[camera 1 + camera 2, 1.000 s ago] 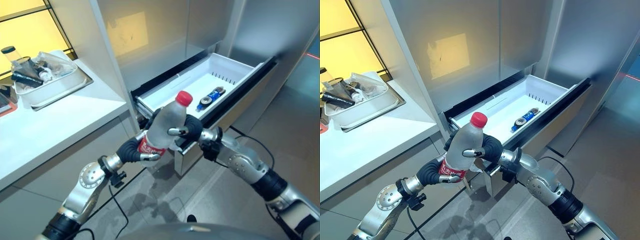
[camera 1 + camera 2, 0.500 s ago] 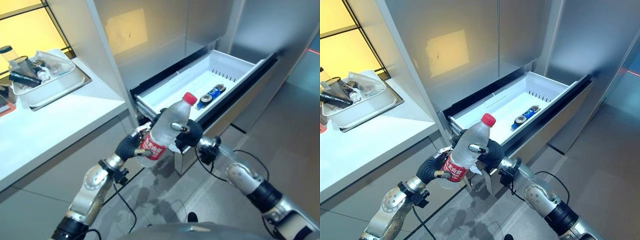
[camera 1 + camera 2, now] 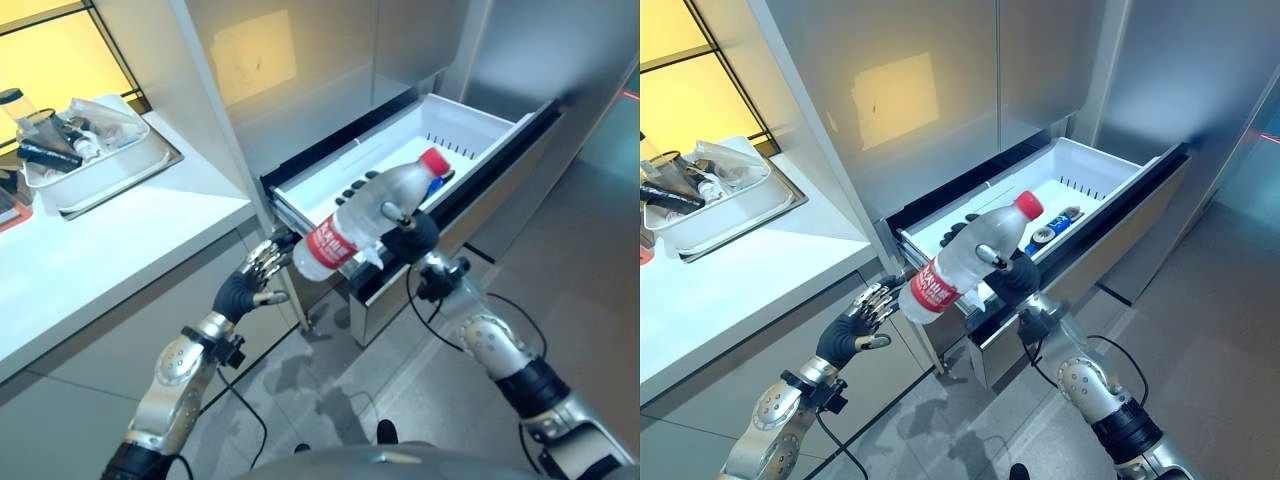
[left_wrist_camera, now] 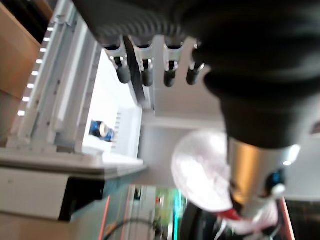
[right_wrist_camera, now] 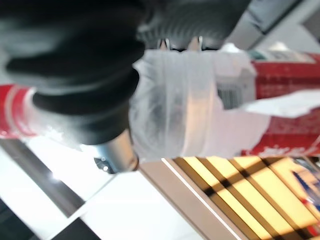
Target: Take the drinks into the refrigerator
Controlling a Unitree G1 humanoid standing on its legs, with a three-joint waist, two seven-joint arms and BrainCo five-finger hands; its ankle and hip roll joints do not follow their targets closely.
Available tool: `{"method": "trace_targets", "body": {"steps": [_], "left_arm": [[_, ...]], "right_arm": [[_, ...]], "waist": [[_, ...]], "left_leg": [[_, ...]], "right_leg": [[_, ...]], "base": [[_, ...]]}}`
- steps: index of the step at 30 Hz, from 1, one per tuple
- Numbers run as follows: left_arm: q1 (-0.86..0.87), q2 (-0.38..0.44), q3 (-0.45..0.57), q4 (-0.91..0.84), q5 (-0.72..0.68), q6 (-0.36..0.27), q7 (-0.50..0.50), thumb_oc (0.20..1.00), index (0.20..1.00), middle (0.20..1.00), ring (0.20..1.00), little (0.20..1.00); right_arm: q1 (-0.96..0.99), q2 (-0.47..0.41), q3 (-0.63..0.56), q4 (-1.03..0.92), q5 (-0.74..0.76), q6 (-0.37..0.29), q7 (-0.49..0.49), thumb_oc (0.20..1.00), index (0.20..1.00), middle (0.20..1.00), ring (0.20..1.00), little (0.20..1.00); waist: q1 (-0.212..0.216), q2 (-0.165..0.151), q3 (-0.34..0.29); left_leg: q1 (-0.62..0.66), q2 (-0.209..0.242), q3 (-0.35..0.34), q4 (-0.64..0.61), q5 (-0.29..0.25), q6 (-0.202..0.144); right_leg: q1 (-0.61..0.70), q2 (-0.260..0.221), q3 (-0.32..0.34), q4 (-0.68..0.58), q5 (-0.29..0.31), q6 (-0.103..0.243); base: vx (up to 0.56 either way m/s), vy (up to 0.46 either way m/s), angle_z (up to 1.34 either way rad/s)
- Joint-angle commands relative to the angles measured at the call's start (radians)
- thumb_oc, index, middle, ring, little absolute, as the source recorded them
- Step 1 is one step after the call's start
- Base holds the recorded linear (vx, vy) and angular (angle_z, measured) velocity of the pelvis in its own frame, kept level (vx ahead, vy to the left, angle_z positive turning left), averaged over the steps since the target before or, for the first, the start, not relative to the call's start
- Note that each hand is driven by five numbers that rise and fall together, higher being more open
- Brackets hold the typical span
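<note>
One bottle (image 3: 372,214) above drawer (image 3: 468,128) rim

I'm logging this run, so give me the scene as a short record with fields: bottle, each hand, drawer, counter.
bottle: clear water bottle, red cap, red label, tilted over the drawer's front edge
right hand: right hand curled round the bottle
left hand: left hand open, apart from the bottle
drawer: white refrigerator drawer pulled open, blue-labelled bottle lying inside
counter: white tray of items

A white drawer (image 3: 470,125) holds 1 blue-labelled bottle (image 3: 434,184) lying down.
</note>
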Motion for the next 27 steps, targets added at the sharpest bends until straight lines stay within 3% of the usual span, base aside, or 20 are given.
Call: {"method": "trace_targets", "body": {"steps": [1,6,9,12,13,15,18,19,22,27], "left_arm": [[0.000,0.048,0.070,0.009,-0.072,-0.034,-0.024,1.000,1.000,1.000,1.000,1.000],[0.052,0.026,0.141,-0.015,-0.149,-0.040,-0.064,1.000,1.000,1.000,1.000,1.000],[0.064,0.022,0.156,-0.025,-0.165,-0.045,-0.067,1.000,1.000,1.000,1.000,1.000],[0.079,0.035,0.170,-0.042,-0.174,-0.050,-0.079,1.000,1.000,1.000,1.000,1.000],[0.079,0.034,0.171,-0.043,-0.174,-0.050,-0.080,1.000,1.000,1.000,1.000,1.000],[0.077,0.052,0.173,-0.044,-0.202,-0.058,-0.082,1.000,1.000,1.000,1.000,1.000],[0.072,0.055,0.158,-0.040,-0.213,-0.058,-0.079,1.000,1.000,1.000,1.000,1.000],[0.074,0.080,0.154,-0.050,-0.230,-0.058,-0.091,1.000,1.000,1.000,1.000,1.000],[0.067,0.107,0.132,-0.055,-0.250,-0.057,-0.097,1.000,1.000,1.000,1.000,1.000],[0.053,0.143,0.108,-0.057,-0.250,-0.062,-0.087,1.000,1.000,1.000,1.000,1.000]], "right_arm": [[-0.043,0.031,-0.150,-0.130,0.069,-0.120,0.019,0.200,0.200,0.200,0.200,0.200],[-0.005,-0.053,-0.305,-0.112,0.013,-0.166,-0.002,0.200,0.200,0.200,0.200,0.200],[-0.014,-0.090,-0.337,-0.091,-0.002,-0.179,-0.013,0.200,0.200,0.200,0.200,0.200],[-0.046,-0.200,-0.374,-0.042,-0.049,-0.192,-0.030,0.200,0.200,0.200,0.200,0.200],[-0.048,-0.200,-0.373,-0.040,-0.049,-0.192,-0.029,0.200,0.200,0.200,0.200,0.200],[-0.109,-0.319,-0.355,0.030,-0.083,-0.191,-0.042,0.200,0.200,0.200,0.200,0.200],[-0.156,-0.371,-0.330,0.100,-0.079,-0.192,-0.056,0.200,0.200,0.200,0.200,0.200],[-0.215,-0.469,-0.295,0.145,-0.097,-0.176,-0.054,0.200,0.200,0.200,0.200,0.200],[-0.315,-0.591,-0.213,0.209,-0.118,-0.166,-0.049,0.200,0.200,0.200,0.200,0.200],[-0.479,-0.683,-0.082,0.316,-0.139,-0.161,-0.068,0.200,0.200,0.200,0.200,0.200]], "waist": [[-0.010,-0.065,-0.012],[-0.007,-0.077,0.007],[-0.004,-0.082,0.014],[0.001,-0.091,0.026],[0.001,-0.090,0.025],[0.007,-0.097,0.045],[0.012,-0.099,0.057],[0.019,-0.104,0.075],[0.029,-0.106,0.103],[0.043,-0.105,0.143]], "left_leg": [[0.033,-0.058,-0.018,0.022,-0.091,0.066],[0.009,-0.064,-0.025,0.026,-0.091,0.070],[-0.005,-0.067,-0.025,0.030,-0.091,0.072],[-0.027,-0.070,-0.023,0.032,-0.087,0.073],[-0.028,-0.070,-0.023,0.032,-0.087,0.073],[-0.049,-0.071,-0.021,0.033,-0.079,0.074],[-0.068,-0.071,-0.023,0.036,-0.074,0.073],[-0.088,-0.071,-0.025,0.040,-0.067,0.071],[-0.119,-0.071,-0.029,0.049,-0.058,0.068],[-0.156,-0.067,-0.036,0.053,-0.039,0.061]], "right_leg": [[0.069,-0.050,-0.035,0.055,-0.157,0.050],[0.042,-0.048,-0.035,0.065,-0.158,0.054],[0.027,-0.048,-0.033,0.069,-0.156,0.056],[0.006,-0.048,-0.033,0.075,-0.154,0.058],[0.004,-0.048,-0.032,0.075,-0.154,0.058],[-0.024,-0.047,-0.029,0.085,-0.150,0.059],[-0.047,-0.048,-0.029,0.094,-0.148,0.061],[-0.072,-0.047,-0.027,0.105,-0.147,0.060],[-0.109,-0.045,-0.029,0.131,-0.150,0.058],[-0.157,-0.042,-0.038,0.154,-0.152,0.056]], "base": [[0.00,0.000,0.00],[0.00,-0.001,0.04],[0.00,0.000,0.00],[0.00,0.000,0.00],[-0.03,-0.017,-0.04],[-0.05,-0.016,-0.03],[-0.04,-0.010,-0.01],[-0.06,-0.017,-0.01],[-0.05,-0.027,-0.01],[-0.03,-0.024,0.01]]}}
